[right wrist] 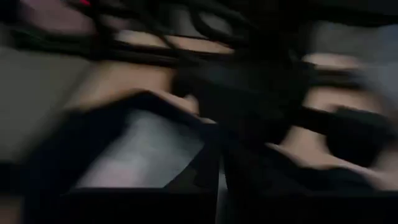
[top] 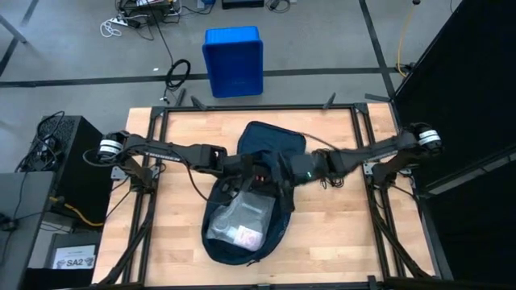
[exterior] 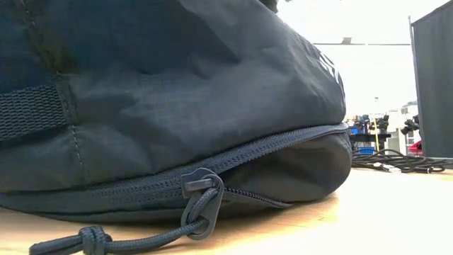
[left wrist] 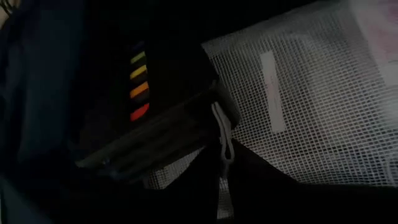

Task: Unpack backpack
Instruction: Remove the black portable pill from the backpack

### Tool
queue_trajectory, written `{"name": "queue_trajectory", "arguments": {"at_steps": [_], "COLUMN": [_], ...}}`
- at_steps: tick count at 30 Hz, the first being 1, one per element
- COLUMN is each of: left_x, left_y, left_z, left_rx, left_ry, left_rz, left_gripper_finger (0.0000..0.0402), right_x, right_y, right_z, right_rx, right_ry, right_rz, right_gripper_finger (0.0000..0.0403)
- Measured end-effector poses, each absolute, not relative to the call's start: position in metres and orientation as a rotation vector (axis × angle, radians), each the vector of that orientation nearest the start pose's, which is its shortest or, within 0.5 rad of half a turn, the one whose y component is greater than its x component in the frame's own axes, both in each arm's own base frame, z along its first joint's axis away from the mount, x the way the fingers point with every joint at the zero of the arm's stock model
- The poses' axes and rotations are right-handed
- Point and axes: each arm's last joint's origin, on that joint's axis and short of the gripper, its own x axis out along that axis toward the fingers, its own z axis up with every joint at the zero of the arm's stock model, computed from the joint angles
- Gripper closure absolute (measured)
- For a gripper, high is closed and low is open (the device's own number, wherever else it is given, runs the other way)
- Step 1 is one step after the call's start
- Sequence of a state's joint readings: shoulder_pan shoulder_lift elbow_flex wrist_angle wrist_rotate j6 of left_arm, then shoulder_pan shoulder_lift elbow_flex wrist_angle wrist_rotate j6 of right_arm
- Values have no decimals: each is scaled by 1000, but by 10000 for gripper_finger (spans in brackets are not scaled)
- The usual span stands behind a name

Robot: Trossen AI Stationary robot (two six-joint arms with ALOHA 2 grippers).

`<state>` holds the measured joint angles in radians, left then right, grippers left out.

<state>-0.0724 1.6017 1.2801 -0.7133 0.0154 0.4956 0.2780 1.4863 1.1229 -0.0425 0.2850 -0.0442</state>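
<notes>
A: Start at the pincers. The left gripper (top: pixel 242 173) sits over the middle of the opening of the large soft dark navy fabric backpack (top: pixel 270 143), fingers clenched. Whether fabric is pinched between them I can't tell; its wrist view looks down on a dark box-like object with a row of coloured stripes.

B: And the right gripper (top: pixel 284 193)?

A: At the right edge of the same opening, fingers also shut. Its own camera is smeared with motion, so I can't say whether it has the rim.

B: Where is the bag itself?

A: Lying flat in the middle of the pale wooden table (top: pixel 347 234), mouth spread toward the near edge. Inside lies a white mesh-reinforced plastic pouch (top: pixel 240 221) with something pinkish in it.

B: So what could go wrong?

A: A bundle of black cable has come out already, I'd judge. If either gripper has only a thin fold of slack nylon, a pull could slip off and the mouth sag shut over the pouch. Pulling both sides unevenly might drag the whole bag across the wood instead of opening it.

B: The pouch?

A: Slick and floppy, I'd guess; a pinch at one corner could let it fold and slide free
</notes>
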Motion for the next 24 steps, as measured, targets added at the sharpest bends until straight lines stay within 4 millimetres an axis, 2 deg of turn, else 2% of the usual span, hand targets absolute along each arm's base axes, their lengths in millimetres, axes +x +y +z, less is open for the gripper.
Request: {"name": "queue_trajectory", "arguments": {"at_steps": [3, 5, 7, 9, 14, 18, 20, 24], "left_x": [329, 330, 330, 331, 333, 334, 333, 333], "left_y": [-25, -25, -25, -25, -25, -26, -27, -28], "left_z": [269, 272, 274, 277, 284, 287, 287, 286], "left_rx": [493, 497, 502, 504, 509, 512, 518, 530], "left_ry": [985, 979, 972, 963, 940, 932, 933, 938], "left_rz": [-342, -342, -343, -342, -338, -338, -341, -352], "left_gripper_finger": [402, 402, 402, 402, 402, 402, 402, 402], "right_x": [318, 315, 315, 319, 336, 350, 354, 355], "right_y": [119, 141, 157, 167, 172, 172, 172, 174], "right_z": [291, 281, 270, 257, 210, 179, 173, 176], "right_rx": [-394, -518, -556, -510, -384, -348, -348, -369], "right_ry": [367, 362, 356, 345, 380, 375, 352, 325], "right_rz": [-335, -495, -549, -552, -558, -608, -642, -662], "right_gripper_finger": [400, 402, 401, 397, 376, 333, 304, 234]}}
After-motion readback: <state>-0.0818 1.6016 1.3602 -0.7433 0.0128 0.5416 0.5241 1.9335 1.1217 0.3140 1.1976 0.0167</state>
